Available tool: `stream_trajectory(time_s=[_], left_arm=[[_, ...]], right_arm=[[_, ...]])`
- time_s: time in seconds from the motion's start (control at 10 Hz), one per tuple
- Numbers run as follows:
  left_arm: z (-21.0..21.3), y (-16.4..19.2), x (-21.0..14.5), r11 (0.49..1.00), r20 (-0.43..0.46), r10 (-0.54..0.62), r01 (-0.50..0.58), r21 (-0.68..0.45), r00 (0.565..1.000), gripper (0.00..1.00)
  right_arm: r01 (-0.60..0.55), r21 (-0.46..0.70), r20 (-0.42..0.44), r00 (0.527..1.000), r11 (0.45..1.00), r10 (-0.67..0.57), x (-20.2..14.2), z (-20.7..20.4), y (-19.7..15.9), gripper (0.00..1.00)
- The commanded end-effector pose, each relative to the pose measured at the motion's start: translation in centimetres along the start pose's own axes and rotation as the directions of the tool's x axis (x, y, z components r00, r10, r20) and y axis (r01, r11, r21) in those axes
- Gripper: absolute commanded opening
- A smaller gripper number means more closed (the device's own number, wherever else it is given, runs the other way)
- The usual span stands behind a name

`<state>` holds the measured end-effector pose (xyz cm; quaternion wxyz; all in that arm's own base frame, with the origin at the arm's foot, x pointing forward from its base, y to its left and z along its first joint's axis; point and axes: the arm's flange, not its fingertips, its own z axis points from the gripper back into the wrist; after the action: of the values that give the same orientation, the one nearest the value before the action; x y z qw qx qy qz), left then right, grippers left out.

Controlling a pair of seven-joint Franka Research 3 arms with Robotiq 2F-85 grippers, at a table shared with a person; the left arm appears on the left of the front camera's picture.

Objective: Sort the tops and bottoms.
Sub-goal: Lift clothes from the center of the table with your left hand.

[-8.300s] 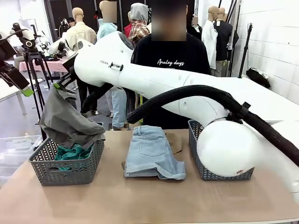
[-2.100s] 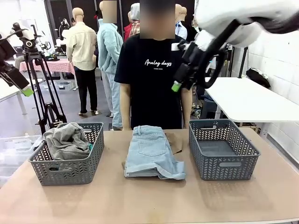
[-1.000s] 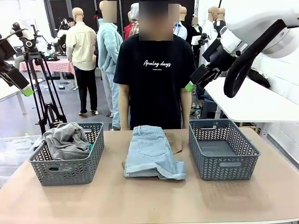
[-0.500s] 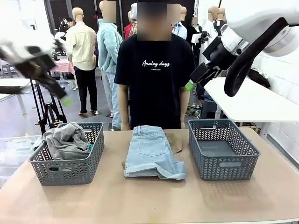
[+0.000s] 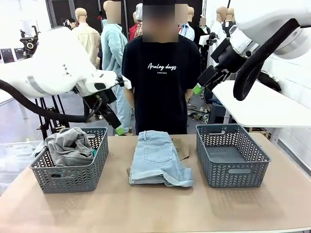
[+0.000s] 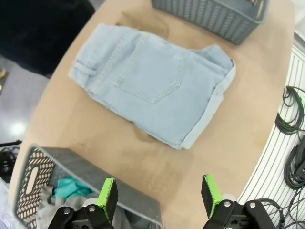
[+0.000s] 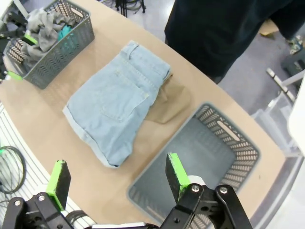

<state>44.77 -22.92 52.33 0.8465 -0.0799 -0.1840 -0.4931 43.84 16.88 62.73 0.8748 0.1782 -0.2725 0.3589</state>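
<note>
1. A tan wooden table (image 5: pixel 146 208) spans the front view. Behind it is a busy workshop, with a white brick wall (image 5: pixel 282 39) at 2 o'clock and a white bench (image 5: pixel 252 104) below that wall.
2. A person (image 5: pixel 160 82) in a black printed T-shirt stands at the table's 12 o'clock edge, arms down.
3. At the table's 9 o'clock sits the left basket (image 5: pixel 73 177), grey plastic with a woven pattern. A crumpled grey top (image 5: pixel 68 145) is heaped above its rim, and a sliver of the teal top (image 6: pixel 71 187) shows beneath it.
4. The left gripper (image 6: pixel 159 191) hangs in the air at 10 o'clock from the table's middle, above the gap between that basket and the shorts. Its green-padded fingers are spread wide with nothing between them.
5. The denim shorts (image 5: pixel 158 158) lie folded at the table's centre. They are light blue, back pocket up, with the waistband toward 12 o'clock and pale turned-up hems toward 6 o'clock.
6. The tan garment (image 5: pixel 182 148) lies flat beneath them, poking out at their 1 o'clock corner and touching the table.
7. The right basket (image 5: pixel 232 182), of the same grey plastic, stands at 3 o'clock, just beside the shorts.
8. The right gripper (image 7: pixel 116 179) is held high at 1 o'clock, well above that basket, its fingers spread apart and holding nothing.
</note>
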Motion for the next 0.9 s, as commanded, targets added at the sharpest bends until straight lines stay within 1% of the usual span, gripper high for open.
stream_trajectory(time_s=[0.0, 0.1, 0.2, 0.3, 0.5, 0.6, 0.7, 0.8], left_arm=[[-2.5, 1.5, 0.5, 1.000, -0.002, -0.024, 0.024, -0.017, 1.000, 0.91], [-4.6, 2.1, 0.5, 0.995, -0.034, -0.002, -0.001, -0.096, 0.999, 0.91], [-4.4, 2.3, 0.3, 0.995, -0.061, 0.012, -0.018, -0.102, 0.998, 0.91], [-3.9, 0.9, 0.2, 0.999, -0.036, 0.001, -0.003, -0.037, 0.999, 0.91], [-3.9, 0.9, 0.2, 0.999, -0.036, 0.001, -0.003, -0.037, 0.999, 0.91], [-5.1, 1.2, 0.3, 0.998, -0.054, 0.010, -0.013, -0.055, 0.998, 0.91], [-4.3, 0.9, 0.9, 1.000, -0.002, -0.010, 0.010, -0.006, 1.000, 0.91], [-5.8, 1.1, 1.9, 0.999, 0.041, -0.032, 0.032, 0.000, 0.999, 0.91]], right_arm=[[0.000, -0.014, -0.014, 1.000, 1.000, -0.001, -0.2, 0.0, 0.0, 1.00], [0.000, -0.014, -0.014, 1.000, 1.000, -0.001, -0.2, 0.0, 0.0, 1.00], [0.000, -0.014, -0.014, 1.000, 1.000, -0.001, -0.2, 0.0, 0.0, 1.00], [0.000, -0.014, -0.014, 1.000, 1.000, -0.001, -0.2, 0.0, 0.0, 1.00], [0.000, -0.014, -0.014, 1.000, 1.000, -0.001, -0.2, 0.0, 0.0, 1.00], [0.000, -0.014, -0.014, 1.000, 1.000, -0.001, -0.2, 0.0, 0.0, 1.00], [0.000, -0.014, -0.014, 1.000, 1.000, -0.001, -0.2, 0.0, 0.0, 1.00], [0.000, -0.014, -0.014, 1.000, 1.000, -0.001, -0.2, 0.0, 0.0, 1.00]])
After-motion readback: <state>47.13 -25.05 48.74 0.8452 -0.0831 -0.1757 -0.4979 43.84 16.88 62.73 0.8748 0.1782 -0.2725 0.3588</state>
